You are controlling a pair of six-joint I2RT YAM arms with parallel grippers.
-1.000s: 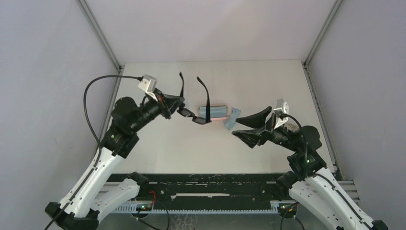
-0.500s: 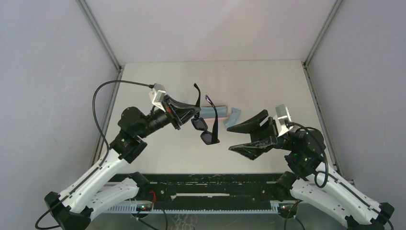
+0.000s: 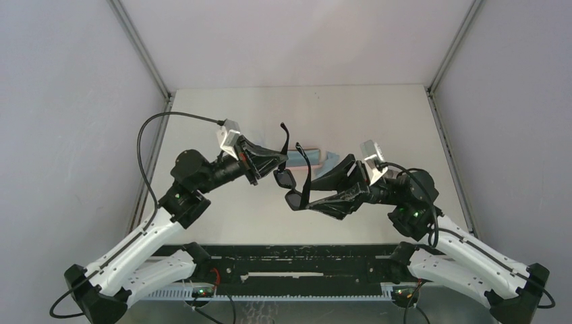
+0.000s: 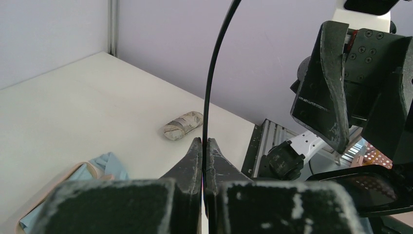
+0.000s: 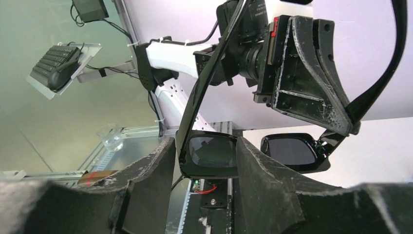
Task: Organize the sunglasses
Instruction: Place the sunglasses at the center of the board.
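Note:
My left gripper (image 3: 282,159) is shut on one thin arm of the black sunglasses (image 3: 291,190) and holds them in the air above the table. In the left wrist view the fingers (image 4: 195,161) pinch that arm (image 4: 214,73). My right gripper (image 3: 311,194) is open, with a finger on each side of the lower lens. In the right wrist view that lens (image 5: 212,152) sits between the open fingers (image 5: 156,165), which are not closed on it. The second lens (image 5: 288,150) hangs beside them. The white-framed pair is not clearly seen.
A pink case (image 3: 311,156) with light-blue cloths (image 3: 329,160) lies on the table behind the glasses; it also shows in the left wrist view (image 4: 92,170). A small whitish rolled-looking object (image 4: 182,126) lies on the table near the right side.
My left gripper has carried the black sunglasses right and nearer. My right gripper has moved left until its open fingers stand round one lens.

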